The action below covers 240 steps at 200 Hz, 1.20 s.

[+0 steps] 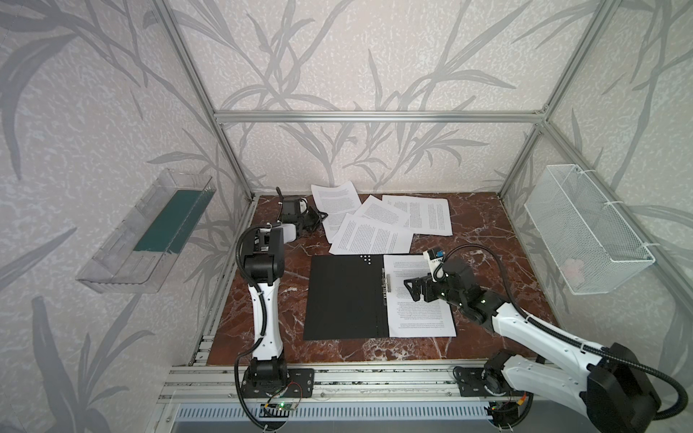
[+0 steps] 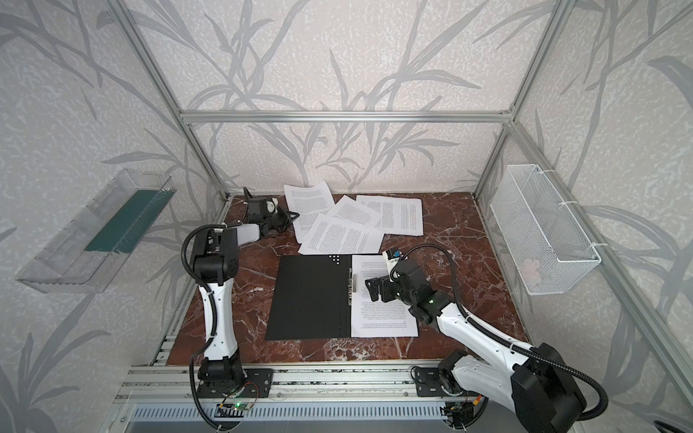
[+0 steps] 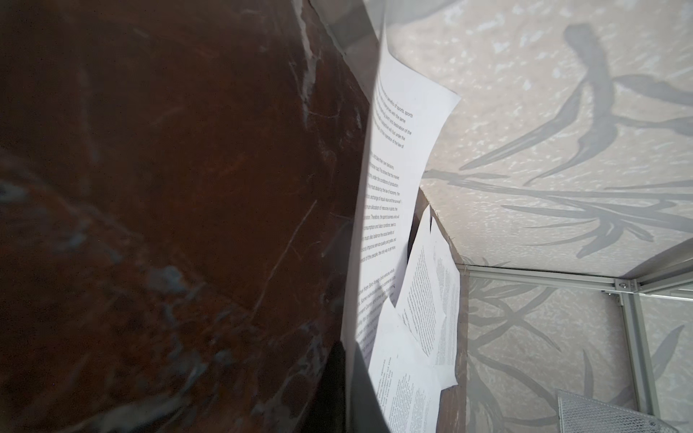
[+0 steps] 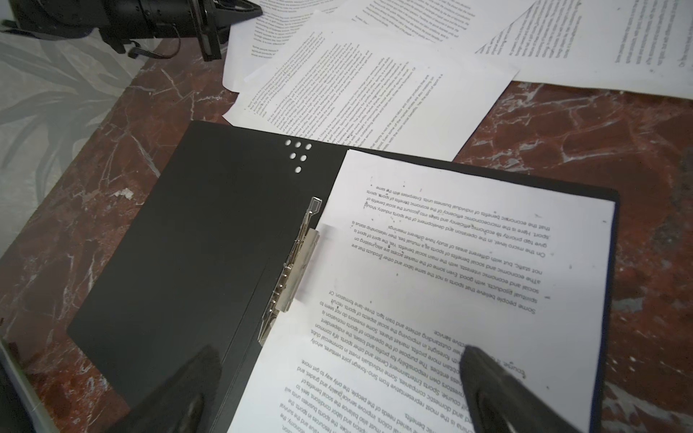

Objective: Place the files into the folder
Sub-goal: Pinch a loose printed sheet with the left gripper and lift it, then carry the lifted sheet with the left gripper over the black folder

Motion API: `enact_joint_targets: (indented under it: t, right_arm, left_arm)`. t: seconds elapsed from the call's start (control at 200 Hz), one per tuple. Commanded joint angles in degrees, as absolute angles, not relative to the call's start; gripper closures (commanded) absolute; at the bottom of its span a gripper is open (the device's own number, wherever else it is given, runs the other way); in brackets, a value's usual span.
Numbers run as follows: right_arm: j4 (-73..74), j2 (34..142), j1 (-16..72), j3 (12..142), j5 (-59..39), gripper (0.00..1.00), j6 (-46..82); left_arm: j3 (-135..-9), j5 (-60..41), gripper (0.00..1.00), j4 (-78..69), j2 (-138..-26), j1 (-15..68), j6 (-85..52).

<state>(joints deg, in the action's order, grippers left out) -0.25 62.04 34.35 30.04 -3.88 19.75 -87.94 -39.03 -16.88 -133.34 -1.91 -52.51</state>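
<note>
Beneath the wide-open right gripper (image 1: 411, 290), a black folder (image 1: 345, 296) lies spread flat, one text-covered filed sheet (image 1: 416, 318) inside; the left gripper (image 1: 320, 217) is clenched on the edge of a loose sheet (image 1: 335, 202).

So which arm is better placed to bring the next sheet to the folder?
Left, probably. The left gripper is shut at the edge of the far-left sheet, apparently pinching it. The right gripper hangs open over the folder, above the filed sheet, away from the loose pile.
</note>
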Motion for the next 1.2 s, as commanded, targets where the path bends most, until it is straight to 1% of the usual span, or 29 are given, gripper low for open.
enact_joint_targets:
  t: [0.0,0.07,0.265,0.49,0.61,0.705,0.81,0.925,1.015,1.095,1.195]
  right_arm:
    - [0.17,62.96,34.63,31.88,-0.35,0.01,17.49]
    - [0.30,63.52,34.67,32.06,0.44,0.01,16.96]
    - [-0.20,62.96,34.73,32.42,4.32,0.01,15.66]
    - [-0.76,62.22,34.73,32.89,5.62,0.01,15.86]
    - [-1.44,60.59,34.72,32.50,7.85,0.01,15.89]
    - [-3.18,59.67,34.71,32.64,10.44,0.01,16.87]
    - [-3.77,57.79,34.30,31.97,11.50,0.01,17.99]
    - [-4.67,56.78,34.13,31.91,12.88,0.01,18.96]
    - [-5.74,56.05,34.08,31.93,14.63,0.01,19.83]
    - [-7.46,55.02,33.93,32.03,15.88,0.01,21.12]
    - [-8.34,52.34,33.96,31.68,15.68,0.01,22.20]
  left_arm:
    - [-85.64,-36.55,0.98,-19.72,-124.25,-1.17,-53.30]
    - [-83.69,-33.52,1.00,-17.58,-119.30,-0.48,-51.75]
    - [-82.52,-24.34,1.00,-6.94,-106.56,3.89,-44.67]
    - [-82.75,-12.64,1.00,5.78,-93.39,14.71,-34.41]
    - [-82.18,-11.88,1.00,9.32,-89.13,21.10,-32.82]
    - [-82.65,-9.10,1.00,12.86,-87.35,28.50,-30.95]
    - [-84.80,-11.55,1.00,14.75,-88.06,36.79,-30.39]
    - [-88.45,-11.83,1.00,19.00,-88.97,44.20,-29.01]
    - [-86.13,-11.17,1.00,18.40,-86.20,46.82,-30.22]
    - [-80.10,-11.21,1.00,15.87,-82.21,46.99,-33.16]
    - [-72.56,-7.93,0.98,15.30,-77.76,46.46,-35.38]
